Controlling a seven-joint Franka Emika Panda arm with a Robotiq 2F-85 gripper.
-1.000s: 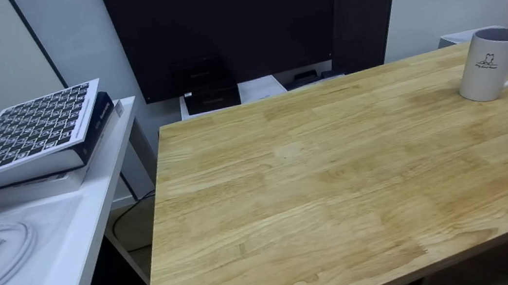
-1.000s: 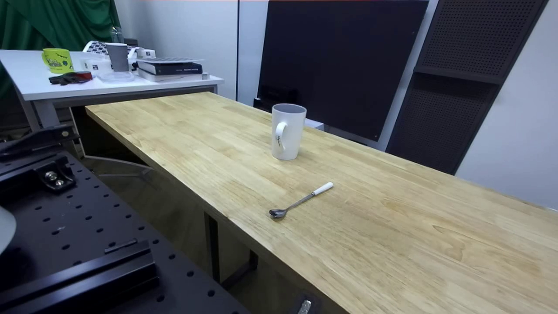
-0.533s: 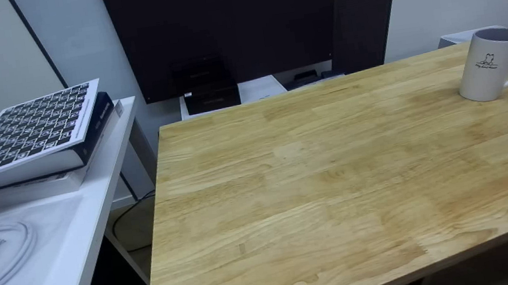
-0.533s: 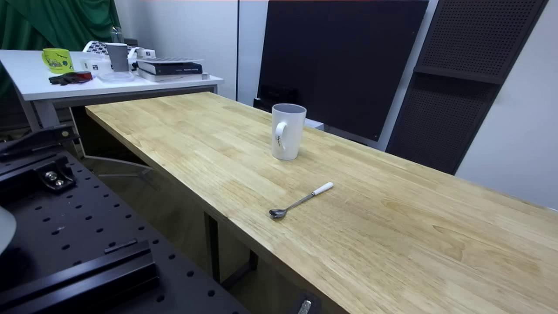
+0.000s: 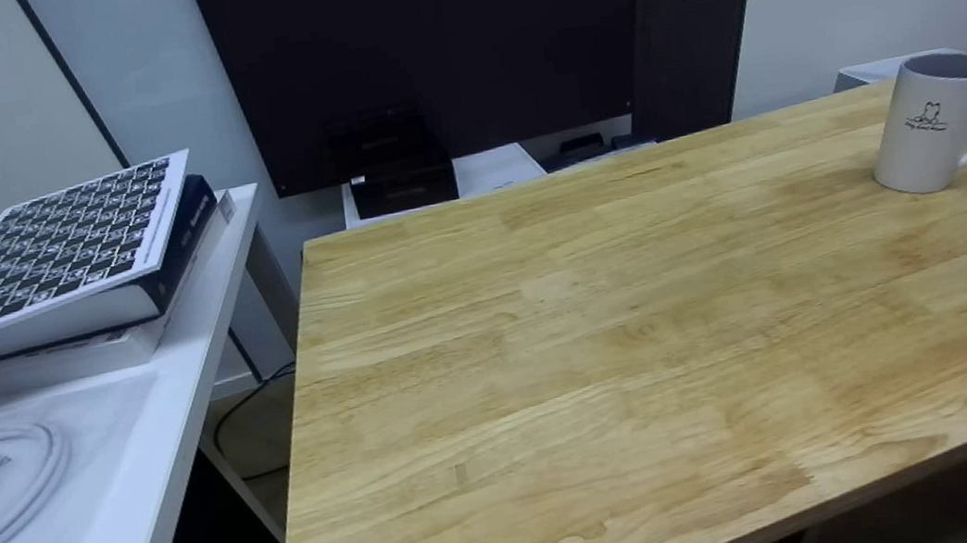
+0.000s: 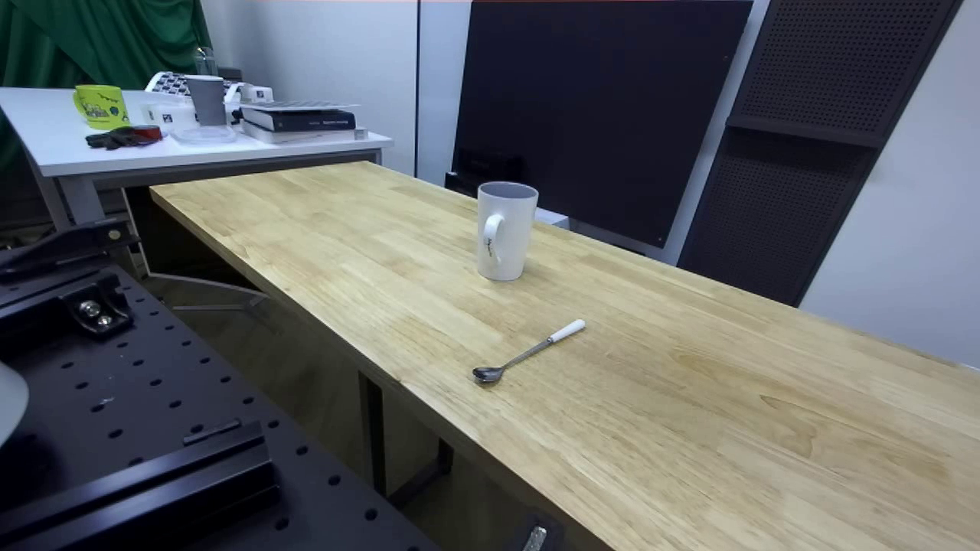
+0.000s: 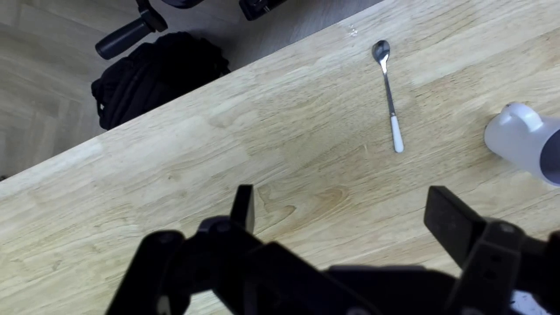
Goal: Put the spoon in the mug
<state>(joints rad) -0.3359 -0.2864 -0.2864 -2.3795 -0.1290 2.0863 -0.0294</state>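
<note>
The spoon [image 6: 528, 353] lies flat on the wooden table in an exterior view. It has a metal bowl and shaft and a white handle end. It also shows in the wrist view [image 7: 390, 103], upper right of centre. The white mug [image 6: 507, 237] stands upright behind the spoon. It also shows in an exterior view [image 5: 932, 128] at the right, with its dark print and handle, and in the wrist view [image 7: 516, 142] at the right edge, partly cut off. My gripper [image 7: 341, 189] is open and empty above the table, its jaws wide apart. Neither exterior view shows it.
The wooden table's [image 6: 727, 428] near edge runs close to the spoon's bowl. A black perforated bench [image 6: 230, 474] with rails is beside it. A white table [image 6: 176, 157] holds books [image 6: 298, 120], a grey cup and a yellow mug. A dark board [image 6: 589, 115] stands behind.
</note>
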